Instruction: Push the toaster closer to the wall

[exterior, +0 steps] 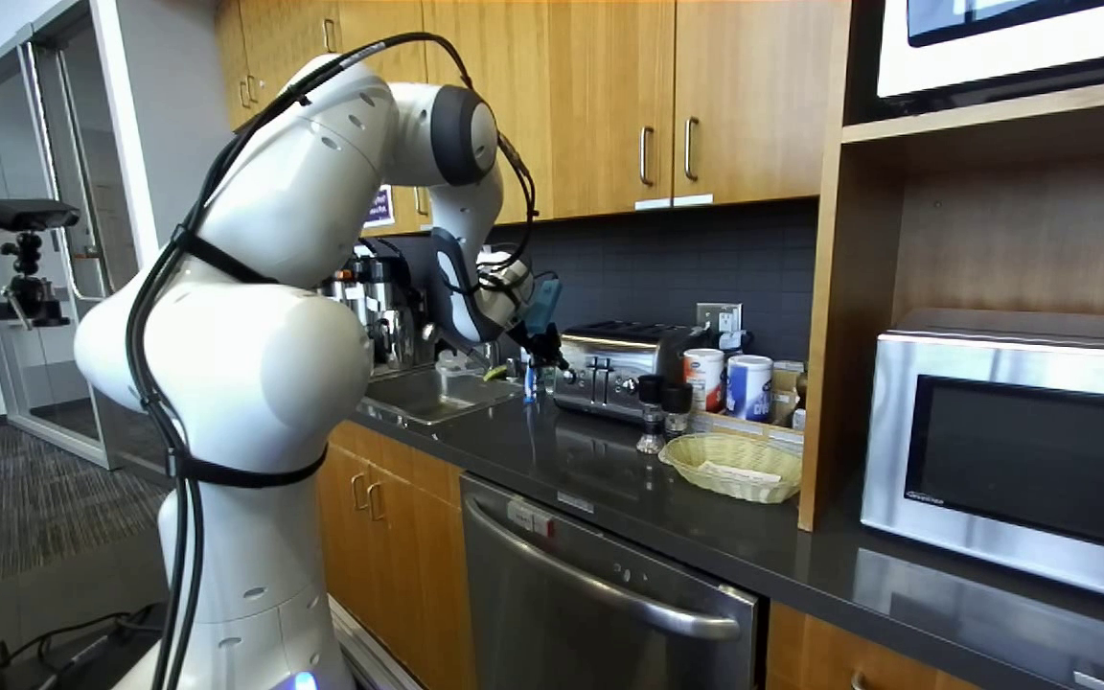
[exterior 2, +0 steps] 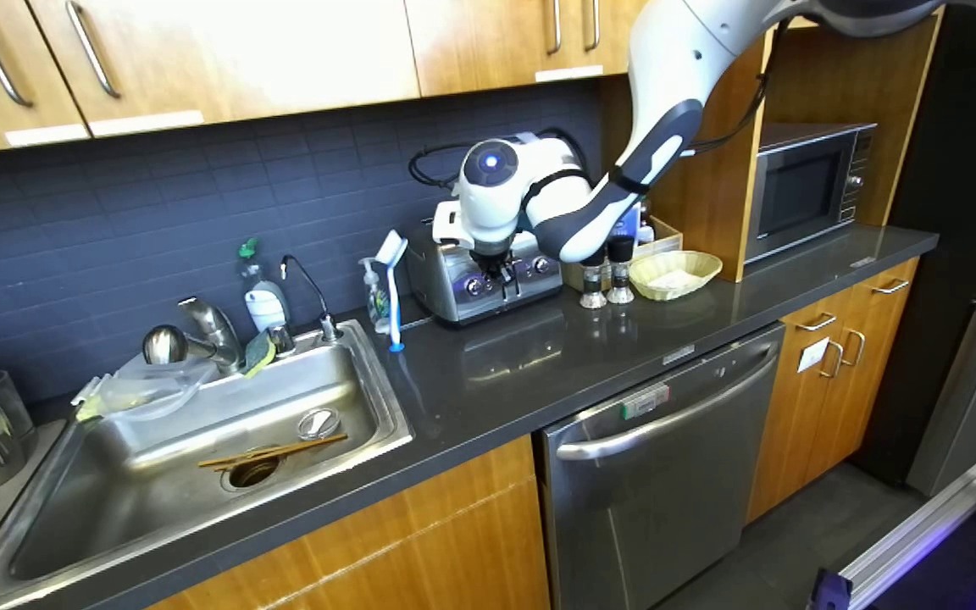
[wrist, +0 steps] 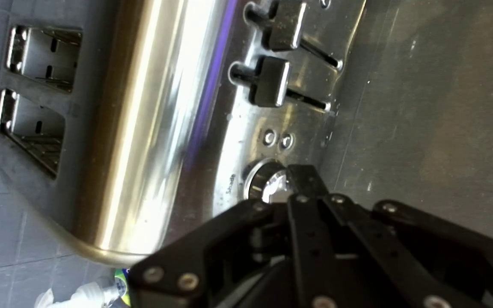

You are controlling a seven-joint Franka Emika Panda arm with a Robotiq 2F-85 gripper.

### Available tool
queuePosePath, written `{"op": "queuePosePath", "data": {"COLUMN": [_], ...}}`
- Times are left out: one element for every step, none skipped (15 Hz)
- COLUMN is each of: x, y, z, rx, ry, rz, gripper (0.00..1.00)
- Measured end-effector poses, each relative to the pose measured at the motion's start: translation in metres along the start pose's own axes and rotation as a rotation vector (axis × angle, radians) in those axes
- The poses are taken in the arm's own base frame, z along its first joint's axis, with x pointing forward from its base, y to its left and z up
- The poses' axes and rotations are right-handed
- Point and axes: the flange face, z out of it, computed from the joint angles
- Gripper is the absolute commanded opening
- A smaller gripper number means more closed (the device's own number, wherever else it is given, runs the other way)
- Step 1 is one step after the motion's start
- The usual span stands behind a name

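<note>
Dark tiled wall point(exterior 2: 310, 182) across the back, wooden cabinets point(exterior 2: 225, 59) hung above it, and a glossy dark desk point(exterior 2: 488, 381) running along below. There's the toaster point(exterior 2: 454, 275), silver with dark trim, upright on the desk near the wall, between the sink point(exterior 2: 386, 398) and the shakers point(exterior 2: 593, 292)! Look at how it lies: long axis running with the wall, roughly parallel, and the front, levers point(wrist: 272, 81) and dials point(wrist: 259, 182) and all, pointing away from the tiles, out toward the desk's front edge. Back to the wall, then, slots point(wrist: 32, 126) facing up; how wide the gap behind it is, I can't tell from here.

And the end effector point(wrist: 306, 182): fingers together, tips right at the toaster's front face. From the wrist view they cover part of the Shade dial's rim; touching it or just short of it, I can't call that. Above, the white arm point(exterior 2: 674, 85) bends down over the desk in both exterior views.

At one end of the toaster, a brush point(exterior 2: 393, 301) stands upright, a soap bottle point(exterior 2: 379, 309) just beside it. Near the other end, those two shakers side by side, and past them a pale basket point(exterior: 736, 489). Over in the sink, thin wooden sticks point(exterior 2: 310, 444) lie at the drain.
</note>
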Motion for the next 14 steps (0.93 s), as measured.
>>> {"op": "queuePosePath", "data": {"x": [0.001,0.001,0.001,0.0,-0.001,-0.003,-0.005,-0.008,-0.012,-0.015,-0.017,-0.019,-0.021,-0.021], "y": [0.0,0.0,0.0,0.001,0.001,0.002,0.003,0.005,0.006,0.007,0.008,0.008,0.008,0.008], "z": [-0.001,-0.001,-0.001,-0.001,0.0,0.001,0.002,0.004,0.005,0.006,0.008,0.009,0.01,0.011], "rx": [-0.001,-0.001,-0.001,-0.001,-0.002,-0.002,-0.003,-0.005,-0.006,-0.007,-0.007,-0.007,-0.006,-0.005], "ry": [0.001,0.001,0.001,0.0,-0.002,-0.005,-0.01,-0.016,-0.023,-0.029,-0.034,-0.038,-0.04,-0.042], "rz": [-0.001,-0.001,-0.001,0.0,0.001,0.003,0.006,0.009,0.012,0.014,0.016,0.018,0.019,0.019], "gripper": [0.0,0.0,0.0,0.0,0.0,0.0,0.0,0.0,0.0,0.0,0.0,0.0,0.0,0.0]}}
